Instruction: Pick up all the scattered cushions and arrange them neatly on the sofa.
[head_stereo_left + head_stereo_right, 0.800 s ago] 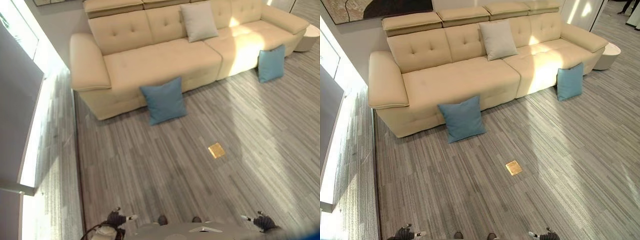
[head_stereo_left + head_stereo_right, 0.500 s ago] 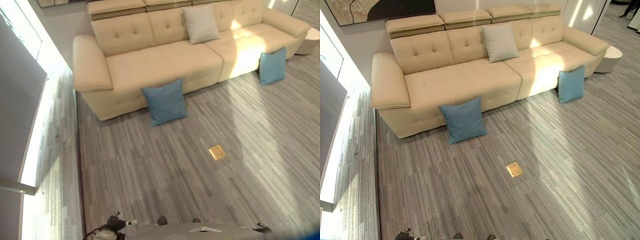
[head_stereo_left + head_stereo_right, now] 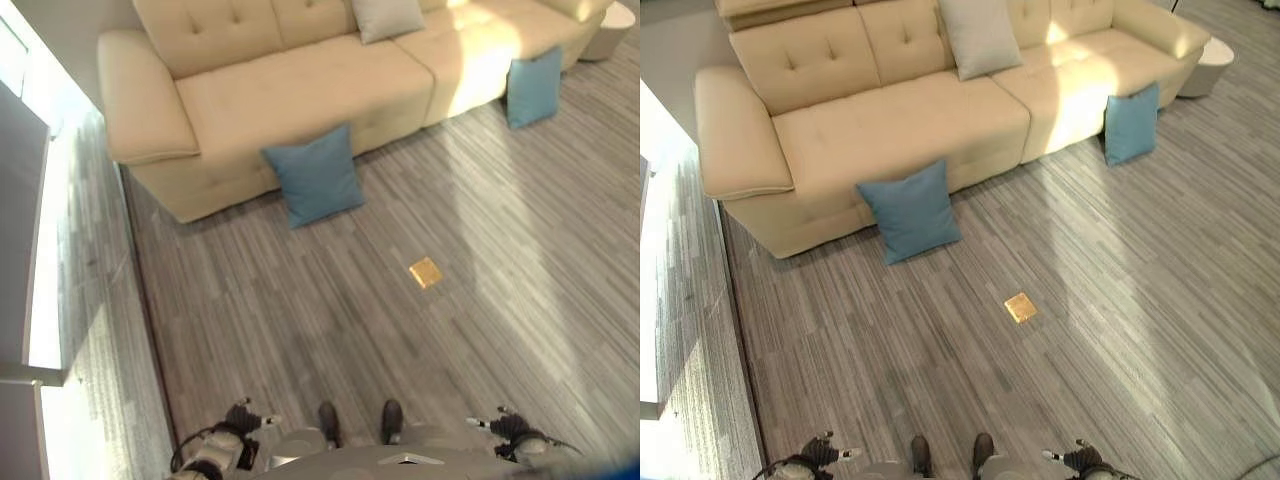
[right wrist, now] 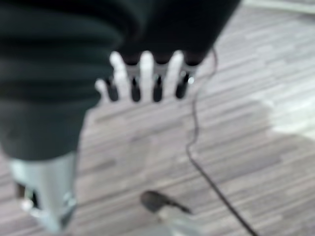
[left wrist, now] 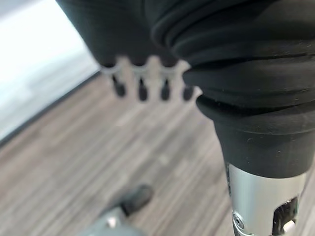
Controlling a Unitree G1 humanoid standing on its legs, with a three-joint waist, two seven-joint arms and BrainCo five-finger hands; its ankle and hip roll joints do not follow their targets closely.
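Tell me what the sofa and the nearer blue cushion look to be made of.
Sofa: seemingly smooth cream leather or faux leather, with a soft sheen and button tufting on the backrest. Nearer blue cushion: apparently matte woven fabric, no shine, softly puffed, leaning against the sofa front.

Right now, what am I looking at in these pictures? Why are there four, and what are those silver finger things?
These come from a walking robot with two arms. Two pictures are taken by cameras in its head, looking down at a room. The other two come from cameras on its wrists, so each looks along its own hand.

The silver fingers with dark tips belong to the left hand and the right hand. Both hang relaxed over the wooden floor and hold nothing.

Ahead stands a long cream sofa. A grey cushion leans on its backrest. Two blue cushions are on the floor, propped against the sofa's front: the near blue cushion and the far blue cushion further to the right. A small gold square lies in the floor; I can't tell what it is.

The robot should put the cushions on the sofa.
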